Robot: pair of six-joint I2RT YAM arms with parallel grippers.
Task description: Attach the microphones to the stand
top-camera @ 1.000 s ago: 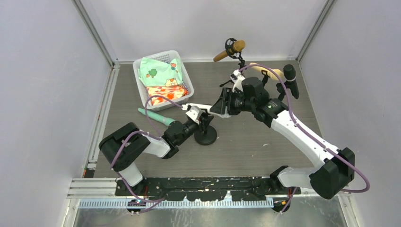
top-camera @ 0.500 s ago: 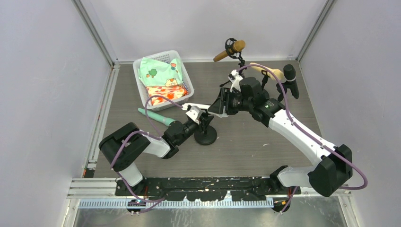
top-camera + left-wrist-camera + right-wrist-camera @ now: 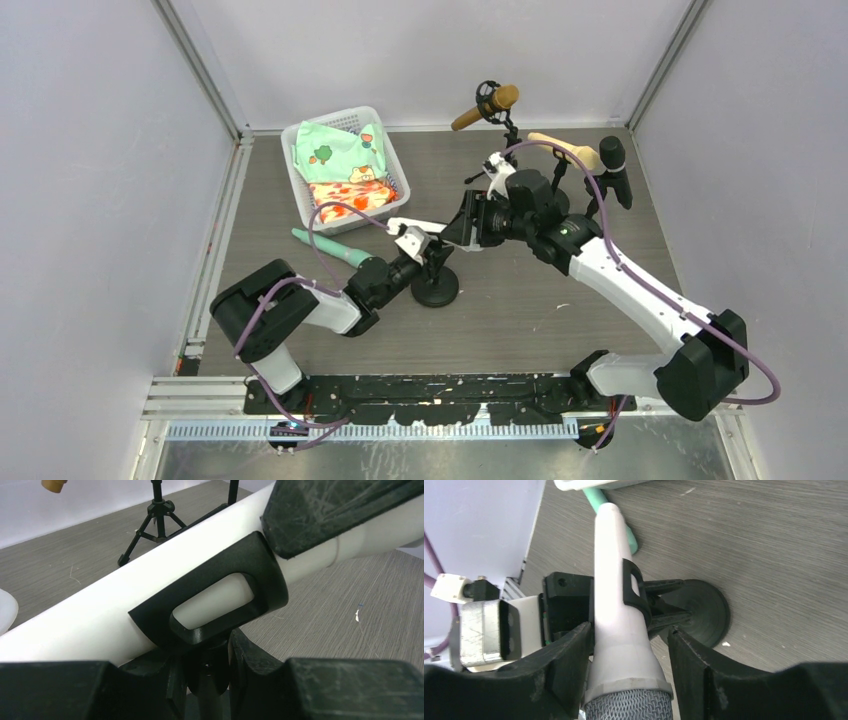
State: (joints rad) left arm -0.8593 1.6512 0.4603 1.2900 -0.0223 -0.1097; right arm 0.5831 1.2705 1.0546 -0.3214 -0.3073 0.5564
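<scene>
Only left closed — right gripper [image 3: 630, 632] letting go of white microphone [image 3: 610, 580], laid in clip [image 3: 262, 567] of stand [image 3: 705, 612], left gripper [image 3: 204, 672] pinching its post.

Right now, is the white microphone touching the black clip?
Touching. The left wrist view shows the white microphone lying inside the black clip, which wraps snugly around it with no gap.

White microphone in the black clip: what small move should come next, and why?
Probably ease the white tapered microphone slightly further through the black clip, since only its narrower part sits in the loop. The right gripper is letting go of it near its mesh end, and the left gripper pinches the black round-based stand under the clip, so it looks braced.
</scene>
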